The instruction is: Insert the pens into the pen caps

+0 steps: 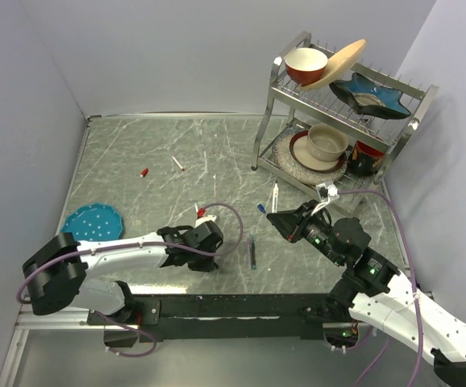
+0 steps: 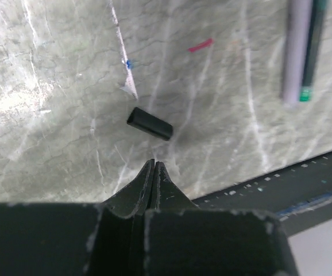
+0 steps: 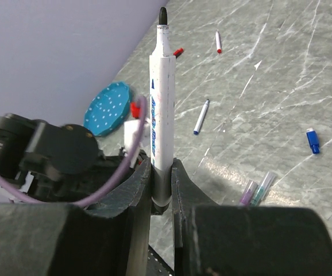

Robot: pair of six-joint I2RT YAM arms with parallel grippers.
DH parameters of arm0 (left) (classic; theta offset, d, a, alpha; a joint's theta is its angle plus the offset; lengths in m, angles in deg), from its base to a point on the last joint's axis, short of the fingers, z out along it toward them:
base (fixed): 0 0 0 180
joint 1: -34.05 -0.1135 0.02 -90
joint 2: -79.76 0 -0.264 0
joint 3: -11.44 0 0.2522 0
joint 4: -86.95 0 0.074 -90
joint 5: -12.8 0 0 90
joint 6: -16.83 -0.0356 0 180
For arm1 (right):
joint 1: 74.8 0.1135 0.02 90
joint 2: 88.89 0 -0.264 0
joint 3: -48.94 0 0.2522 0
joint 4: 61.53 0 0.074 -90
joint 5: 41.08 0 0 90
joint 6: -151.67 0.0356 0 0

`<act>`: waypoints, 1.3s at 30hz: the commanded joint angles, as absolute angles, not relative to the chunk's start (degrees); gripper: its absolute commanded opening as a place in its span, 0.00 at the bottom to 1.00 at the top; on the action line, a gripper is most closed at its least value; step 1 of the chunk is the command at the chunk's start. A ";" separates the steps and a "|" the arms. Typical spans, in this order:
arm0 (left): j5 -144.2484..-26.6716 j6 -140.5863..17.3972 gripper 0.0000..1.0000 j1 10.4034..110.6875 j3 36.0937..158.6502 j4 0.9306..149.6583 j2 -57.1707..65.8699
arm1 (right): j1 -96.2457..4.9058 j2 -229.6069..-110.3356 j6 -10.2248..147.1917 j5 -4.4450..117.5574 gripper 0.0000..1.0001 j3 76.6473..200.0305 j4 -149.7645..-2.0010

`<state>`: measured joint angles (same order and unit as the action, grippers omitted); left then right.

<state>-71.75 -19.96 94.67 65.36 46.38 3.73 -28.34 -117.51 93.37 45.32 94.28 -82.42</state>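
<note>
My right gripper is shut on a white pen with a black tip and holds it upright above the table. In the top view this gripper is right of centre. My left gripper is shut and empty, low over the table. A black cap lies just ahead of its tips. In the top view the left gripper is near the front edge. The dark teal pen lies to its right. A blue-tipped pen, a blue cap, a red-tipped pen and a red cap lie farther back.
A metal dish rack with bowls and plates stands at the back right. A blue dotted plate lies at the left. The black front rail runs close to the left gripper. Purple cables loop over both arms.
</note>
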 commanded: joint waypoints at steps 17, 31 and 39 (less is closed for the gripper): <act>-67.54 -20.09 0.01 94.08 68.27 50.60 -5.06 | -28.48 -116.75 93.22 44.52 0.00 95.66 -81.35; -65.34 -25.44 0.01 85.55 68.97 50.96 -2.08 | -28.57 -114.82 93.22 43.91 0.00 94.26 -82.41; -65.85 -32.98 0.30 82.39 70.03 47.97 4.25 | -28.48 -114.73 92.87 43.99 0.00 94.52 -82.14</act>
